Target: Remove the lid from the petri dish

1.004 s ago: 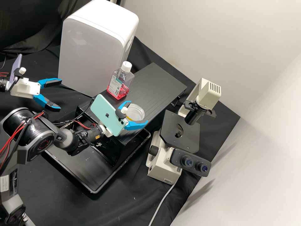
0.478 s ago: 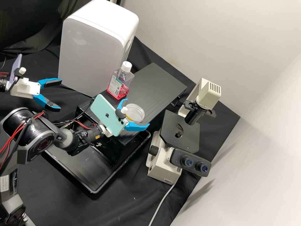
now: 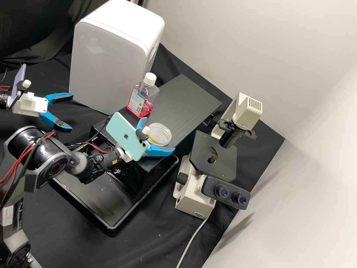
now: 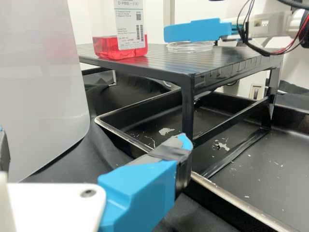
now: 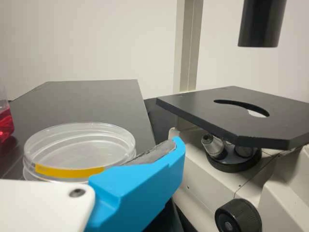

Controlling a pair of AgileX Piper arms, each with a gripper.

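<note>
Widely open, right gripper (image 3: 159,134) flanks petri dish (image 3: 161,131).

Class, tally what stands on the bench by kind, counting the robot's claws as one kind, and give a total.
Claws: 2, the left claw and the right claw
Petri dish: 1
Flask of red liquid: 1
Microscope: 1
White box: 1
Black tray: 1
Black raised platform: 1
Total: 8

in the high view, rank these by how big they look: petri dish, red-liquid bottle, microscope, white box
1. white box and microscope: about alike, and the box stands farther back, so they are not ranked.
2. red-liquid bottle
3. petri dish, somewhat smaller than the bottle.
</note>
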